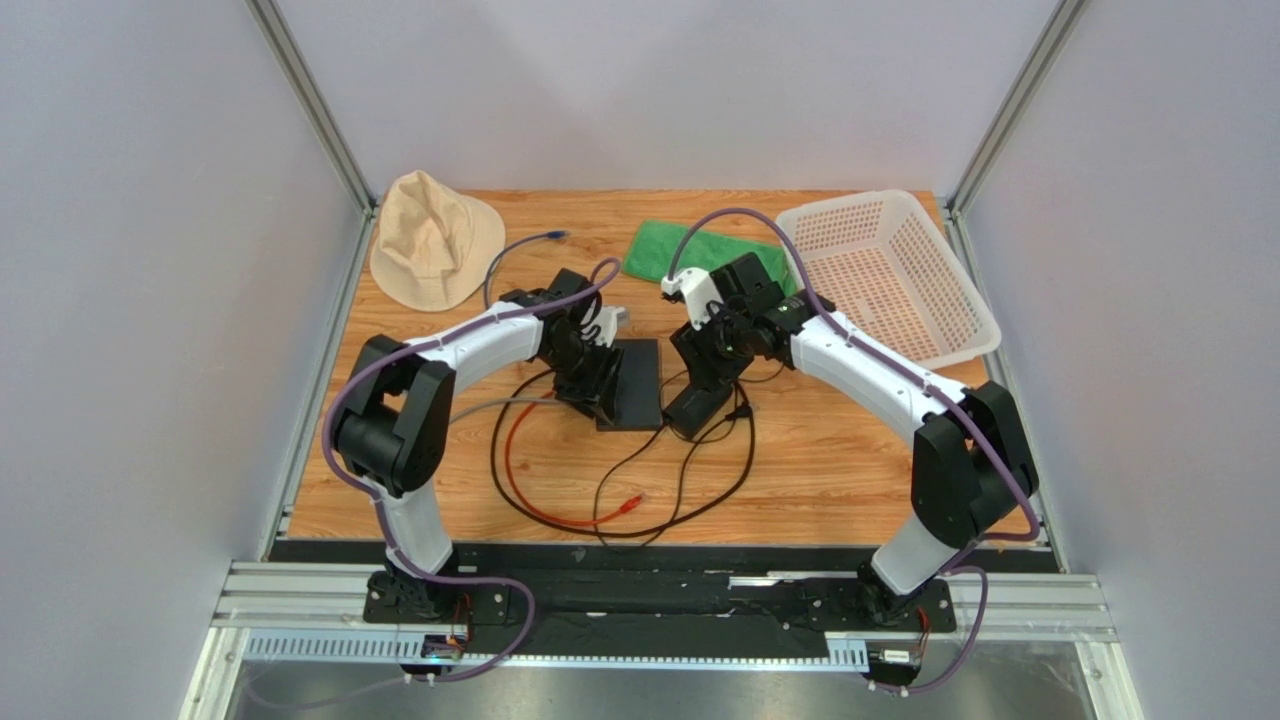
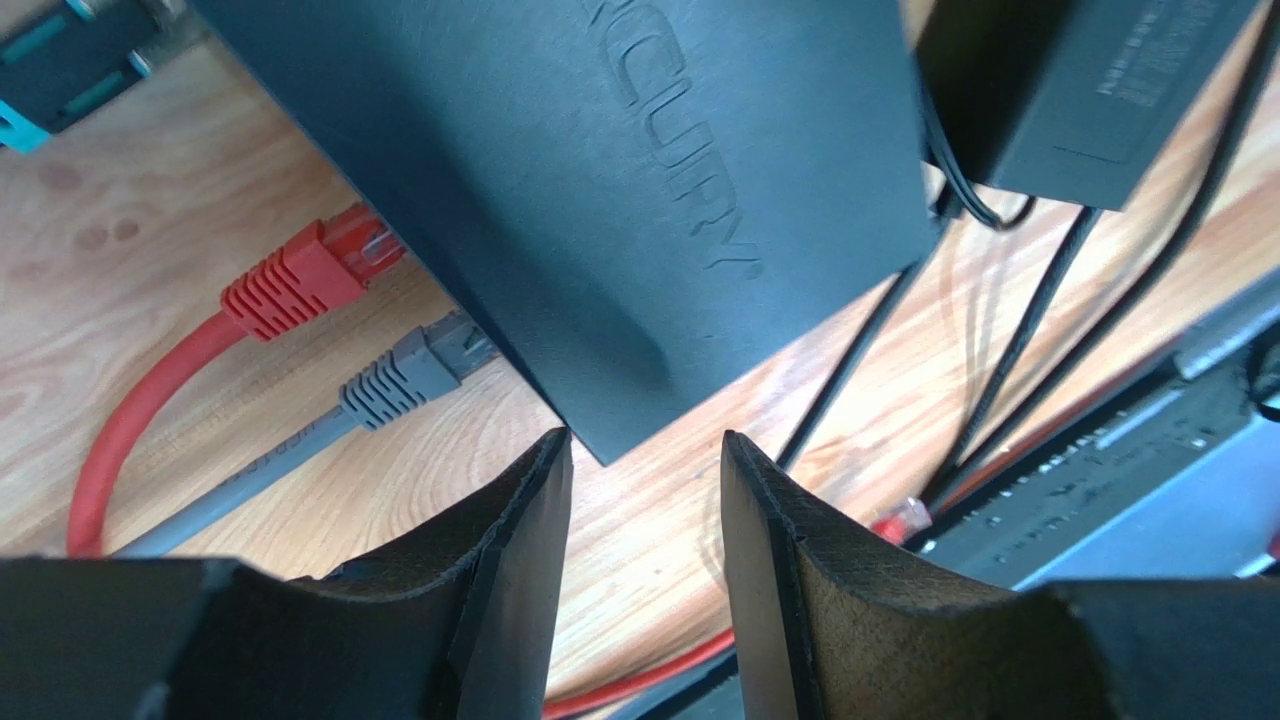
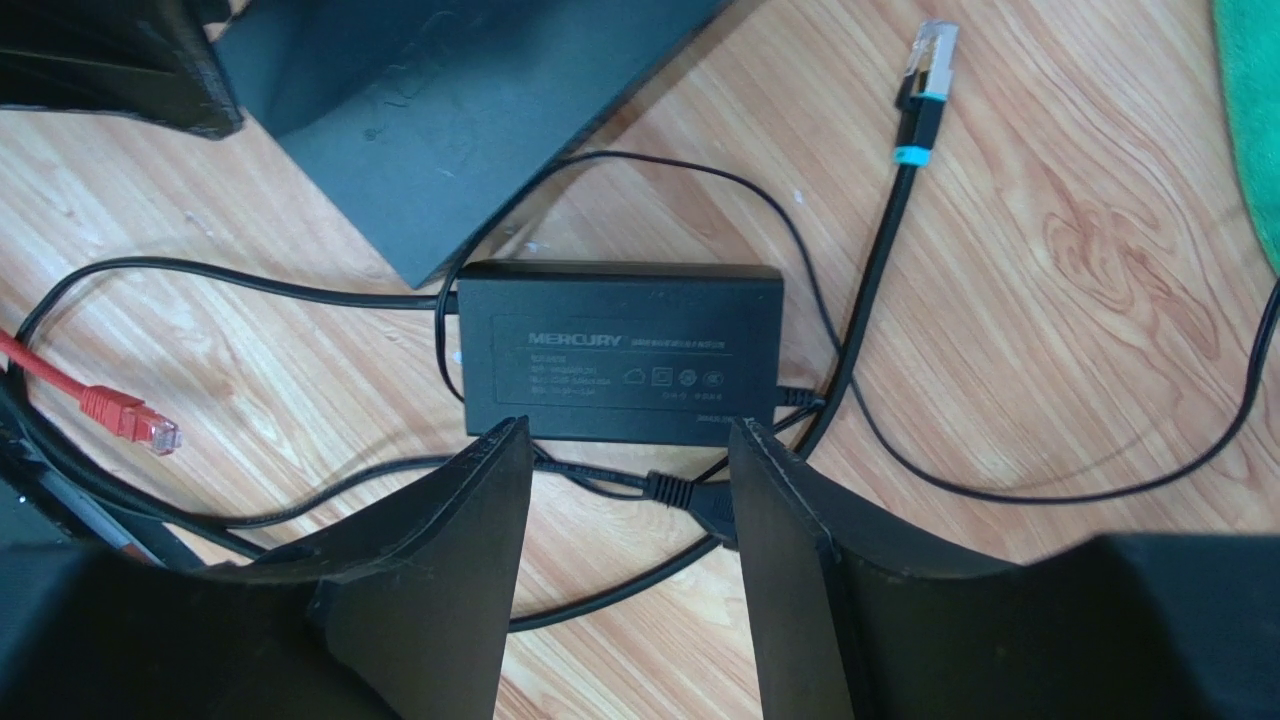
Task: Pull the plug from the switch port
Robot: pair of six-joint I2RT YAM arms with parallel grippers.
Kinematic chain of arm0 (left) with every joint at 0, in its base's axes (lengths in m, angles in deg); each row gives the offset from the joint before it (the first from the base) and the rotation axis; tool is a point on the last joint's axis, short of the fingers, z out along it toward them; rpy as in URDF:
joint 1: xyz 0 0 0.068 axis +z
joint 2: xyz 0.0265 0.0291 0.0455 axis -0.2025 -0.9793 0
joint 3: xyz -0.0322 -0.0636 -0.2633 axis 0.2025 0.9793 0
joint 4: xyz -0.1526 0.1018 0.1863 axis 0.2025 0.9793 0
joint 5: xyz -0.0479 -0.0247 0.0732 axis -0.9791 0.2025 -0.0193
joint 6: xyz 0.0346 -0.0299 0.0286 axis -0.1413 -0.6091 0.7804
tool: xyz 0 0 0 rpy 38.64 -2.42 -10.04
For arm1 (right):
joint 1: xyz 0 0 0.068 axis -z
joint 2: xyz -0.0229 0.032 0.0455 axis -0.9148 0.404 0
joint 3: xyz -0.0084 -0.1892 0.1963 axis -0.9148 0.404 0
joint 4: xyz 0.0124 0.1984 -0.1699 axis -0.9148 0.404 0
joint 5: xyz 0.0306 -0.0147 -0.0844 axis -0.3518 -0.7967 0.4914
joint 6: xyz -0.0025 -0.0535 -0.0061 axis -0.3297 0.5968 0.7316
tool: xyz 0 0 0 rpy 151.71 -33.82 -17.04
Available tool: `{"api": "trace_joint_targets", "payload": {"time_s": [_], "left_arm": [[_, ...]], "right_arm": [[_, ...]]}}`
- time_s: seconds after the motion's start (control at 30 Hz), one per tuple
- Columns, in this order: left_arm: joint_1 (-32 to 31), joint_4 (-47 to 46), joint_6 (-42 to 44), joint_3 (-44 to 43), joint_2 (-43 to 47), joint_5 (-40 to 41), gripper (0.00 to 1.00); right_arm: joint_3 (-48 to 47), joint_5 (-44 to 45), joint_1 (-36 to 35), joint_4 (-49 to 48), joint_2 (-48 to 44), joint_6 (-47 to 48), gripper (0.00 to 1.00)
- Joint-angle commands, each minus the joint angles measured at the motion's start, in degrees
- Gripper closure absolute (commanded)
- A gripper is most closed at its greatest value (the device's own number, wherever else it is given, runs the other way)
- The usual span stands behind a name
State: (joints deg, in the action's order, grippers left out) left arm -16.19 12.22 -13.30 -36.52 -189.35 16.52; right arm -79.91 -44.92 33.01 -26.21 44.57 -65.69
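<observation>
Wooden table (image 1: pixel 857 465) holds the black switch (image 1: pixel 633 384) between pale grey walls (image 1: pixel 135 300).

Red plug (image 2: pixel 308 273), grey plug (image 2: pixel 403 378) apparently seated in black switch (image 2: pixel 601 195).

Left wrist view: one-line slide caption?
Open left gripper poised at the corner of the flat matte black switch box; red network plug and grey network plug sit in its side.
</observation>
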Motion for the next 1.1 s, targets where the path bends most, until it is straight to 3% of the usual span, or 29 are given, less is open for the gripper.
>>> {"api": "trace_joint_targets", "payload": {"time_s": [0.0,0.2,0.43,0.53,0.6,0.67,0.77,0.87,0.97,1.07], "left_arm": [[0.45,3.75,2.49,-5.31,0.23,-3.14,0.49],[7.21,6.83,4.96,-11.73,4.45,-13.58,0.44],[17.15,10.44,8.55,-25.0,-0.98,-14.38,0.39],[20.23,12.19,12.5,-28.87,-3.97,-15.88,0.38],[21.81,14.9,15.58,-32.45,-5.47,-18.06,0.38],[22.95,17.46,18.84,-35.71,-8.54,-18.69,0.38],[24.01,24.66,20.78,-44.5,-13.82,-22.11,0.39],[24.01,30.91,23.33,-52.42,-16.82,-24.05,0.42],[24.01,25.14,22.37,-46.74,-13.4,-23.09,0.41],[24.01,13.45,16.66,-37.07,-9.88,-18.88,0.4]], "right_arm": [[-4.34,-0.59,2.4,0.75,1.33,0.32,0.44],[-11.97,-4.02,3.55,5.14,6.25,4.1,0.39],[-28.13,-11.76,3.55,9.55,18.81,1.12,0.47],[-31.23,-14.57,3.55,7.62,22.68,-1.6,0.54],[-32.64,-16.68,3.46,6.91,24.88,-3.45,0.65],[-34.57,-17.74,3.29,6.91,26.2,-3.98,0.84],[-38.34,-17.3,2.58,9.62,28.23,-1.01,1.0],[-43.18,-10.4,1.35,15.42,30.25,4.89,1.0],[-47.14,-2.65,1.18,13.42,31.39,-0.8,1.0],[-49.16,-9.78,1.18,13.4,35.94,-2.22,1.0]]}}
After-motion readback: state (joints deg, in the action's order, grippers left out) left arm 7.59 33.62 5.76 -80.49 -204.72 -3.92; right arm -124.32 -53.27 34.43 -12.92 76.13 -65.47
